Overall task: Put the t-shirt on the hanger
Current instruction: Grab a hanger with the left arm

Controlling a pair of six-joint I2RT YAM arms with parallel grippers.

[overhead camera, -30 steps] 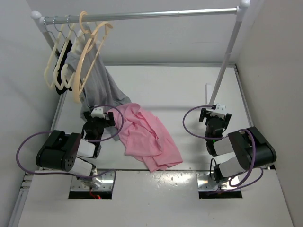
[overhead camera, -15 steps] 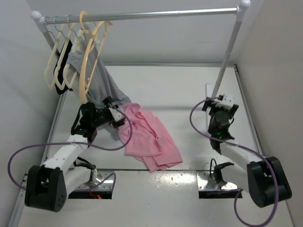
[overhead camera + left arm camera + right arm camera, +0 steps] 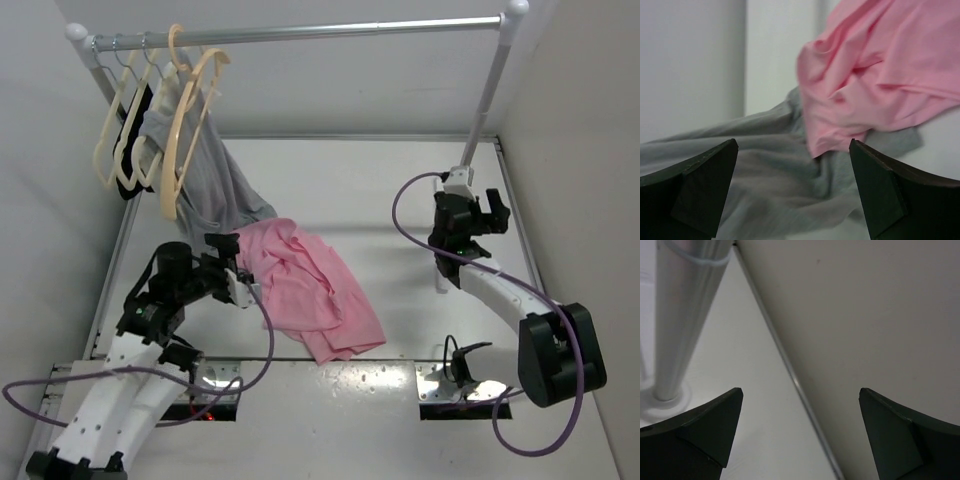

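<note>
Left end effector [image 3: 792, 150], released, facing pink t-shirt [image 3: 880, 75] atop grey garment [image 3: 770, 170]; overlap clearer in wrist view

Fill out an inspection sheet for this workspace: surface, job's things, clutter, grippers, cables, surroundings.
Surface: white table, no spills or marks seen.
Job's things: pink t-shirt lies crumpled on the table, not on any hanger. The peach hanger hangs bare on the rail.
Clutter: grey garment hangs from the rail, its lower end on the table under the t-shirt's edge. Cream hangers hang beside it.
Grippers: left gripper is open and empty, facing the t-shirt's edge. Right gripper is open and empty, facing the wall by the rail's post.
Cables: purple cables loop from both arms; the left one runs close to the t-shirt.
Surroundings: plain white walls, nothing else seen.
</note>
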